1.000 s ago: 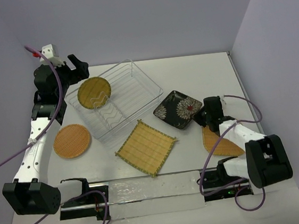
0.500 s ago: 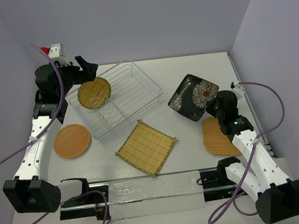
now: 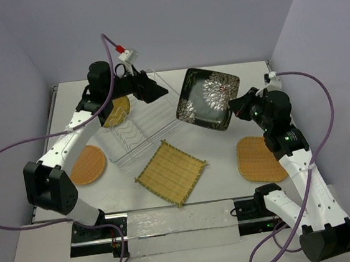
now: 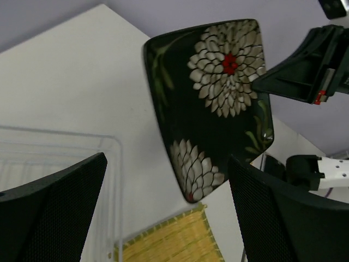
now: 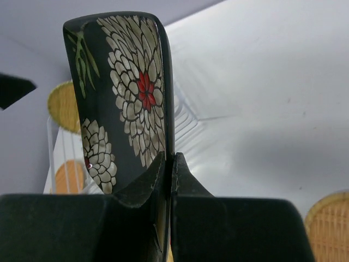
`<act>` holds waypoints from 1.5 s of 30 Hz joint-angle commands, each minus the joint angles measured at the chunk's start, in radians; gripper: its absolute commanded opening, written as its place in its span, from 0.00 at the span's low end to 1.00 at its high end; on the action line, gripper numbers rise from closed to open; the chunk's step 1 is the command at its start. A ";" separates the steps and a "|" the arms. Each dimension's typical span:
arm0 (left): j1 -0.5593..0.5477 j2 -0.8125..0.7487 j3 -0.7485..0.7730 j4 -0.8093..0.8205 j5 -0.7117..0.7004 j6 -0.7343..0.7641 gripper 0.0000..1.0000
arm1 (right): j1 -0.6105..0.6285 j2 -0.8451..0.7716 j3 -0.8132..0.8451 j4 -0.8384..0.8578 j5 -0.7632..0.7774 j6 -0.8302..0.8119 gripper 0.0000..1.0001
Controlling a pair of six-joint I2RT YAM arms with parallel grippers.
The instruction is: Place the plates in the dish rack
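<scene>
r gripper (image 3: 237, 106) pinches black flowered plate (image 3: 208, 97) near dish rack (image 3: 161, 117).

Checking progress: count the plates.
5: round plate in the dish rack, second round plate left of it, yellow plate in front, squarish orange plate right, black plate in the right gripper.

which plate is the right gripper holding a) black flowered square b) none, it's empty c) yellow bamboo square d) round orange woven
a: the right gripper is clamped on one edge of the black flowered plate, as the right wrist view shows up close.
</scene>
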 commanded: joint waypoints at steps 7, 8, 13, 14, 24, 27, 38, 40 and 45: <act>-0.125 0.141 0.070 0.154 0.077 -0.091 0.98 | 0.003 0.009 0.043 0.313 -0.228 0.076 0.00; -0.130 0.145 0.068 0.155 0.075 -0.093 0.98 | 0.003 0.008 0.040 0.316 -0.235 0.081 0.00; -0.161 0.162 0.061 0.160 0.038 -0.087 0.90 | 0.003 0.001 0.021 0.392 -0.297 0.114 0.00; -0.161 0.163 0.062 0.168 0.045 -0.094 0.81 | 0.003 0.001 0.018 0.403 -0.311 0.119 0.00; -0.153 0.064 0.074 0.125 -0.080 -0.029 0.00 | 0.002 0.021 -0.008 0.403 -0.283 0.097 0.00; -0.133 0.019 0.079 0.086 -0.146 0.015 0.00 | 0.000 0.052 0.003 0.365 -0.285 0.051 0.30; -0.031 -0.121 0.282 -0.483 -0.401 0.677 0.00 | -0.002 0.129 0.069 0.201 -0.147 -0.100 0.86; -0.010 -0.153 0.276 -0.559 -0.462 0.807 0.00 | -0.004 0.133 0.073 0.181 -0.118 -0.118 0.87; 0.056 -0.240 0.206 -0.665 -0.599 1.063 0.00 | -0.009 0.159 0.091 0.128 -0.078 -0.159 0.87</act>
